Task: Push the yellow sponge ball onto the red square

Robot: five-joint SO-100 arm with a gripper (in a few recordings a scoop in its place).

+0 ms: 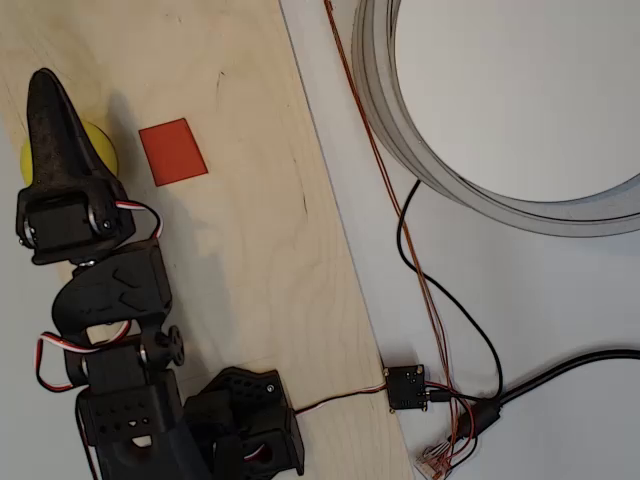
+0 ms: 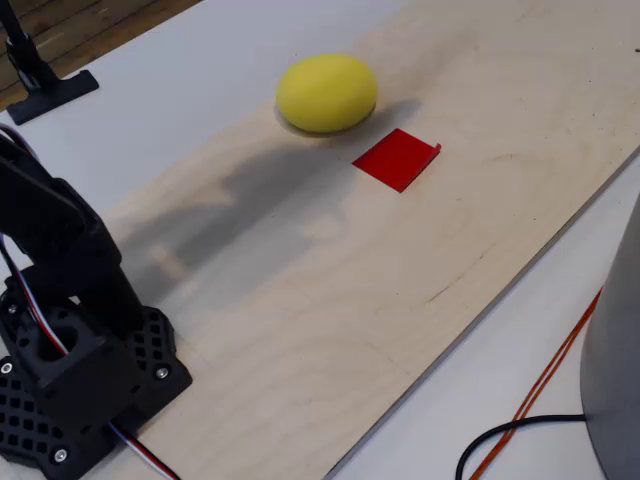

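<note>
The round yellow foam sponge ball (image 2: 327, 92) sits just beside the flat red square (image 2: 397, 159), not yet on it. The black gripper (image 1: 48, 105) hovers above it, seemingly closed. Next: nudge it squareward.

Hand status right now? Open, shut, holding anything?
Hand: cannot tell open or shut from the overhead view; it sits above the ball, covering most of it. Nothing visibly held. The ball lies beside the red square, not on it.
</note>
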